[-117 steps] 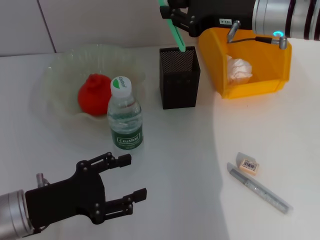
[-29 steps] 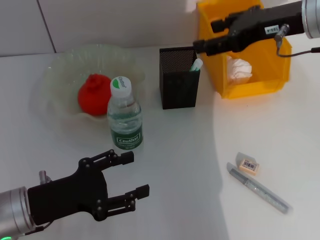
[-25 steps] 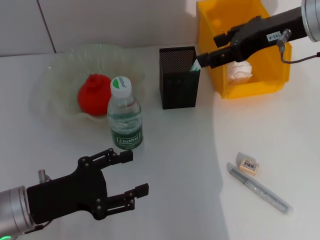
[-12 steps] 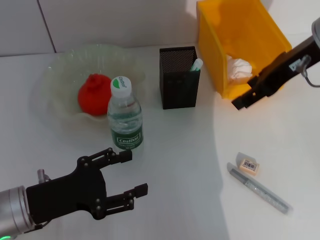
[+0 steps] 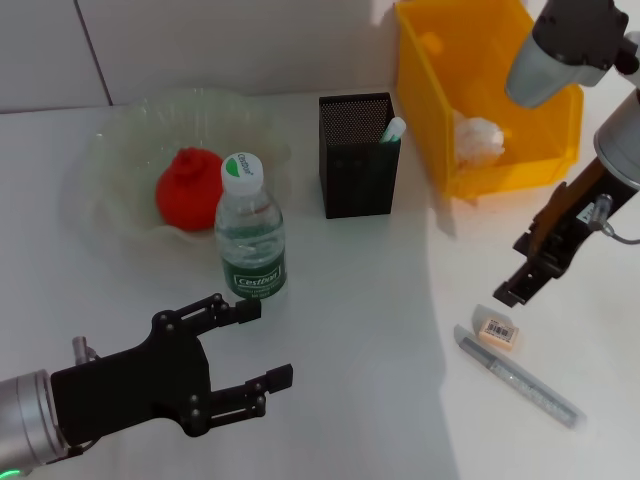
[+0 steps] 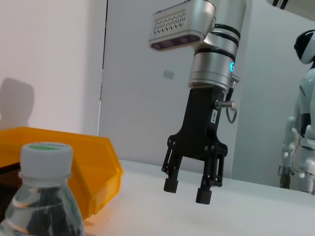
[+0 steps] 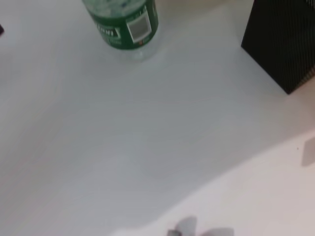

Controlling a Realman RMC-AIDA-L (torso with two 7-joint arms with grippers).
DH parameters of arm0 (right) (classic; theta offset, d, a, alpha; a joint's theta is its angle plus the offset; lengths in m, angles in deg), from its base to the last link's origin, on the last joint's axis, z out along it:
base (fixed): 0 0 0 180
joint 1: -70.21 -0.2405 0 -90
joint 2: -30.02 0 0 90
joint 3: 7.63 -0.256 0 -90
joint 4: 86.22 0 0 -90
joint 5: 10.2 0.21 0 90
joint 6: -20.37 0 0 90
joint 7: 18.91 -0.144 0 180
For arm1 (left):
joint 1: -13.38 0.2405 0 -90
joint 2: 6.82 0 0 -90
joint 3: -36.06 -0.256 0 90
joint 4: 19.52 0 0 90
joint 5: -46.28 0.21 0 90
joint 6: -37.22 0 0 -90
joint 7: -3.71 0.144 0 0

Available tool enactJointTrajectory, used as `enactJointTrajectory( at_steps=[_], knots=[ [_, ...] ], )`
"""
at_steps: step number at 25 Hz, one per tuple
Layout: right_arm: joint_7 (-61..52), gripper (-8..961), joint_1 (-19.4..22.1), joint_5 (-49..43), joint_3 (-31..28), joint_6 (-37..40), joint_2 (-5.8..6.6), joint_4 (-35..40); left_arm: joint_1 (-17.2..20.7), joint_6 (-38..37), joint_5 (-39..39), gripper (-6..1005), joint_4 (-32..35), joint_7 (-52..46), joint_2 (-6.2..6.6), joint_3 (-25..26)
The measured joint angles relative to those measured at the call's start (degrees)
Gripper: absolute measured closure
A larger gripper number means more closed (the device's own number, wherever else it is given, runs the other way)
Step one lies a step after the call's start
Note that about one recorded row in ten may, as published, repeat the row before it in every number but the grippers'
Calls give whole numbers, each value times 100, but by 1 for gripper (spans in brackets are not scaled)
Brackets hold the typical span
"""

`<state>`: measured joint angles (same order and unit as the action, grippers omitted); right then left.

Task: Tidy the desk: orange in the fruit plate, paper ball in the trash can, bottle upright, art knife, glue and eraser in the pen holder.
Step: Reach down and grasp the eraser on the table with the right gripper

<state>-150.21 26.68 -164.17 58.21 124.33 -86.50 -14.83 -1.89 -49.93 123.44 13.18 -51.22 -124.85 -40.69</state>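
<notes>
I see the right gripper (image 5: 510,292) at centre right, hanging just above the eraser (image 5: 497,331), with a silver pen-like tool (image 5: 517,377) lying beside it. My left gripper (image 5: 245,350) sits lower left, fingers spread. The bottle (image 5: 249,241) stands upright before the fruit plate (image 5: 110,165) holding the orange (image 5: 188,189). The paper ball (image 5: 479,140) lies in the trash can (image 5: 436,70) (upper right), next to the pen holder (image 5: 357,170).

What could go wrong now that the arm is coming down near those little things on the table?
The eraser is small, flat and lies right beside the silver pen-like tool, so the open right gripper above it could nudge or pinch both, or slip off the eraser. Carrying it to the pen holder, the arm passes close to the trash can. The left gripper sits near the upright bottle.
</notes>
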Motion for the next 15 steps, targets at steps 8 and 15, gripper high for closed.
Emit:
enactJointTrajectory(
  at_steps=[8, 15],
  knots=[
    [216, 200, 36, -516, 51, -259, -221, -284, -9, 95, 0, 212, 0, 0, -7, 11],
    [216, 201, 117, -582, 262, -325, -248, -364, -28, 102, 0, 213, -5, 0, -14, 10]
  ],
)
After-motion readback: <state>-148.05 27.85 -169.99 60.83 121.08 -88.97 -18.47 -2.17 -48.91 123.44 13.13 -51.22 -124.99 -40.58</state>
